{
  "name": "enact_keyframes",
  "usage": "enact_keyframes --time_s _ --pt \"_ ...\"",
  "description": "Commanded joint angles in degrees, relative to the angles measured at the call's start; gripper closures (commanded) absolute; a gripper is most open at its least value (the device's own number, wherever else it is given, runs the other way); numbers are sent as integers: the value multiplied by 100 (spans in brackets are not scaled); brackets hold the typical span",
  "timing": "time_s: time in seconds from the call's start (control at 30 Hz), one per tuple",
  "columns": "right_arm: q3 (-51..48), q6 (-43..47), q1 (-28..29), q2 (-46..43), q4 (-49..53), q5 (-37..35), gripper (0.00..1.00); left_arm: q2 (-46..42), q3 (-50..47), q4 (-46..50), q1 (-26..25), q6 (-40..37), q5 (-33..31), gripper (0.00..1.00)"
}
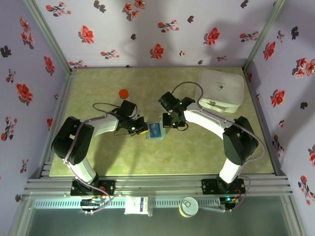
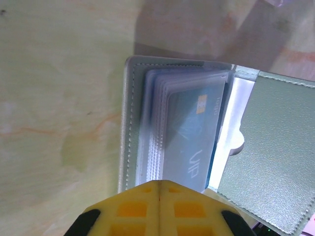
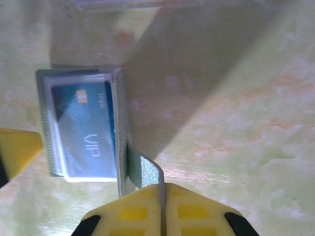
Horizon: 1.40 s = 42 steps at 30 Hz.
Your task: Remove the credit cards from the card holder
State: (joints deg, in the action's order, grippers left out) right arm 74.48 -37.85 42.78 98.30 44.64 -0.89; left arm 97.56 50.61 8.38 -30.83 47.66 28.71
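Card holder (image 1: pixel 155 131) open on green table (image 1: pixel 98 157), floral walls (image 1: pixel 172 29); right claw (image 3: pixel 162 186) pinches flap (image 3: pixel 142 169), left claw (image 2: pixel 160 183) closed.

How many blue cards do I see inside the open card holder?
1. A blue VIP card lies in the front clear sleeve of the open card holder. More cards may be hidden in the sleeves behind it.
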Motion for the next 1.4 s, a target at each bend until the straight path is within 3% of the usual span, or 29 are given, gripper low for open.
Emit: enact_keyframes --time_s 0.0,0.6,1.37 --pt "-192 162 -92 -191 195 -210 96 125 160 89 -37 22 -31 97" --pt "-806 415 -398 -29 -295 -273 96 346 108 340 -64 -47 -281 100" --pt "-759 777 -545 764 -857 -148 97 257 -48 383 -130 14 -262 100"
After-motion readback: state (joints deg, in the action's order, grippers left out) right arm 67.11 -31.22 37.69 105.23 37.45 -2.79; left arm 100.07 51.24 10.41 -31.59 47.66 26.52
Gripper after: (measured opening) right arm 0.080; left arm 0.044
